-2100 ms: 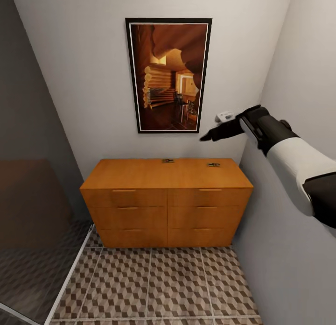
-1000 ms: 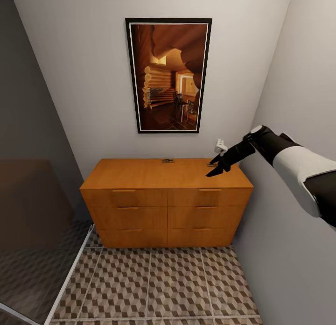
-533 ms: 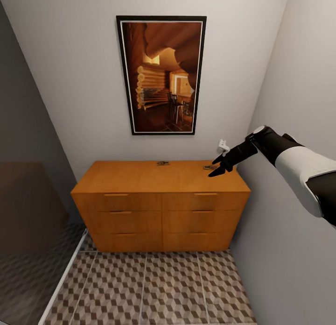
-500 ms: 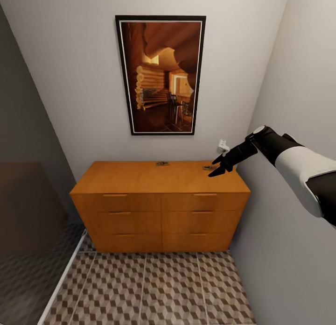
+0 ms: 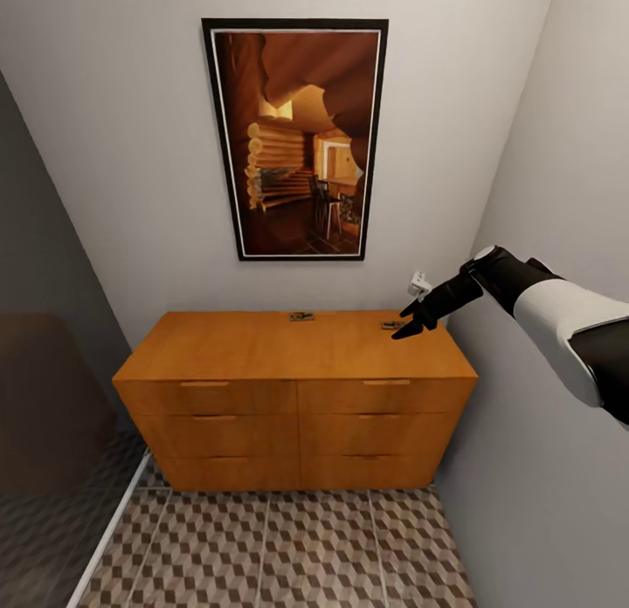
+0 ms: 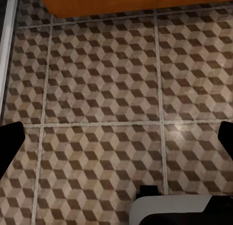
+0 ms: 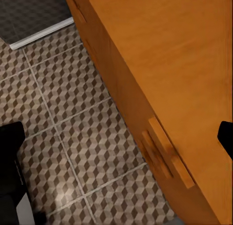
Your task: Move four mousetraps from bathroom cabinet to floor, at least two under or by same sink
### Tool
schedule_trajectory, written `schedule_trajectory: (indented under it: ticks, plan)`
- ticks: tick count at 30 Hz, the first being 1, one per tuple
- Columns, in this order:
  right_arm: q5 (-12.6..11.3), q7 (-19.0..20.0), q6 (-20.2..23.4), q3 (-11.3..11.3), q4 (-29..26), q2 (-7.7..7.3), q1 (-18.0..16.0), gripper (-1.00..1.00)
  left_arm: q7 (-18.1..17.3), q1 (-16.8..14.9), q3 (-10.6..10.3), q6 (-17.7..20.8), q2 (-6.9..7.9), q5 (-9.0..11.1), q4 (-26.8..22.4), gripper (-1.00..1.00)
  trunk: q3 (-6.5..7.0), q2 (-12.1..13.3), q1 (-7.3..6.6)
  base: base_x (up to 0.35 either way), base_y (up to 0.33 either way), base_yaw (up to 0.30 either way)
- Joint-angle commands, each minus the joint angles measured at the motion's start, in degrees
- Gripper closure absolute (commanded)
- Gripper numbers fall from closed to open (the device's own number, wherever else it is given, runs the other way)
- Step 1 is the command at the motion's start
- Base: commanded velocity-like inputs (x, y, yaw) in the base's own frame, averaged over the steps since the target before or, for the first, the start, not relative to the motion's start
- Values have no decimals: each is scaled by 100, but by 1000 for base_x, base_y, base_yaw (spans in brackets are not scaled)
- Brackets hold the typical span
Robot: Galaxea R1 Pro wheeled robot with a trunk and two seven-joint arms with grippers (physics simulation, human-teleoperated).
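Here two mousetraps lie flat on the top of the cabinet (image 5: 297,355), well back toward the wall: one mousetrap (image 5: 301,316) near the middle of the back edge, the other mousetrap (image 5: 392,325) toward the right end. The right gripper (image 5: 411,321) hangs over the cabinet's front edge, short of that second trap, its jaws parted in the wrist view and gripping nothing, probably lining up to come down on it. The left gripper (image 6: 116,137) hangs low over the bathroom floor (image 5: 288,551), its jaws spread wide and empty. A framed picture (image 5: 295,136) hangs on the wall above. The side wall (image 5: 559,154) runs close along the right arm, leaving little room there; a small white fitting (image 5: 418,284) sits on that arm's wrist.
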Motion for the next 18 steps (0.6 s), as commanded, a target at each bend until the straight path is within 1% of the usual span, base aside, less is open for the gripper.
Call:
schedule_trajectory:
  ticks: [1, 18]
  plan:
    - [52, 13, 60, -49, -5, -1, -1, -100, 7, -12, -50, -33, -2, 44, 21, -100, -12, -12, 6, 224, -1, 0]
    - [52, -51, 57, -49, 19, 2, 96, -100, 7, -14, -51, -33, -3, 42, 20, -100, -12, -12, 6, 224, 0, 0]
